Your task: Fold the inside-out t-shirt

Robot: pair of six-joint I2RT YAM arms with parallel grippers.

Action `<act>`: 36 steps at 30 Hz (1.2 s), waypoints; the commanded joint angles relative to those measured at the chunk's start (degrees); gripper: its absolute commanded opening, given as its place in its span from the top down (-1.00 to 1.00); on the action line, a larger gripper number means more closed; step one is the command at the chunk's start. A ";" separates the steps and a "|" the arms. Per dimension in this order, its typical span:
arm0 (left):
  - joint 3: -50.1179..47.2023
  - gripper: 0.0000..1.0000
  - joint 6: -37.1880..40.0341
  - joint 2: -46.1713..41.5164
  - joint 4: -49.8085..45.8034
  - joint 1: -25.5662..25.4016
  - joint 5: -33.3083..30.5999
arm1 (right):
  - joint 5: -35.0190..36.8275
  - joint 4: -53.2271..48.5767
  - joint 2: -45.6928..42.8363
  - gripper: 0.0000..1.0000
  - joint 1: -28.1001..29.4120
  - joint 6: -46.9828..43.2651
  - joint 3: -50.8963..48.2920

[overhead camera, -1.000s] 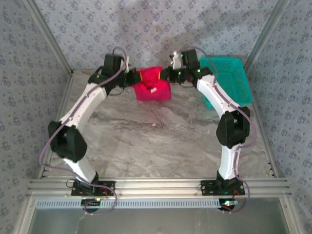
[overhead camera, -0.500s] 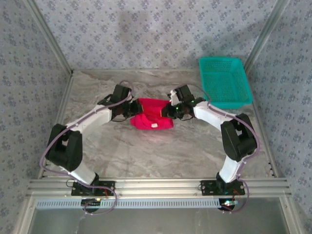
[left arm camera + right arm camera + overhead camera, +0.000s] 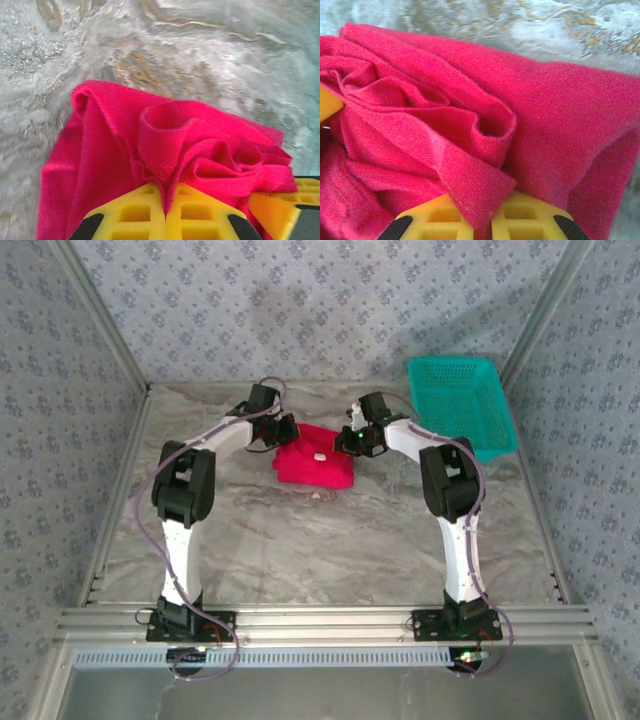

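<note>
**Holding a Red Shirt by Two Sides**

Looking at the inside-out t-shirt (image 3: 313, 462) first: lying in a lumpy red heap on the far middle of the table (image 3: 300, 540), with a small white tag (image 3: 322, 454) facing up. Being pinched on the left edge by the left gripper (image 3: 283, 432), jaws squeezed tight on a fold of red cloth. Being pinched on the right edge by the right gripper (image 3: 352, 440), jaws almost closed on another fold. Sitting apart from the teal basket (image 3: 455, 365) over in the far right corner.

Probably doing the spreading-out step, before any real folding. Next, likely needing both sides pulled apart gently and evenly, stretching the cloth flat on the table without letting it slip out.

Counting up: one t-shirt, one tag, one basket, one table, two grippers.
</note>
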 commanded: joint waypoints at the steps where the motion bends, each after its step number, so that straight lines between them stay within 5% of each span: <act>1: 2.92 1.00 0.61 2.21 -1.67 1.07 0.00 | 0.03 -6.86 3.35 1.00 -0.63 -2.30 4.19; 7: 7.11 0.96 4.88 2.24 -7.47 1.33 -4.47 | 0.88 -8.84 1.35 0.85 -1.25 -1.58 4.90; 12: 10.04 0.33 9.57 -2.35 -13.37 1.16 -10.21 | 1.86 -11.59 -3.58 0.29 -0.98 -0.18 6.00; 17: 10.44 0.11 11.01 -7.80 -18.91 0.33 -17.15 | 7.40 -14.26 -9.32 0.01 -0.66 2.47 4.38; 22: 4.23 0.33 7.61 -14.75 -20.40 -1.23 -17.61 | 9.83 -13.04 -16.34 0.01 0.12 4.85 -3.00; 28: -12.15 0.45 -4.88 -21.59 -5.27 -2.77 -2.81 | 3.22 -1.95 -21.88 0.26 4.76 13.21 -14.36; 32: -19.79 0.51 -14.98 -19.55 9.28 -4.37 1.46 | 5.39 3.10 -19.34 0.44 8.10 19.10 -16.31; 36: -16.03 0.58 -17.09 -11.93 13.53 -3.05 -0.91 | 11.46 0.53 -12.09 0.65 5.97 19.87 -10.56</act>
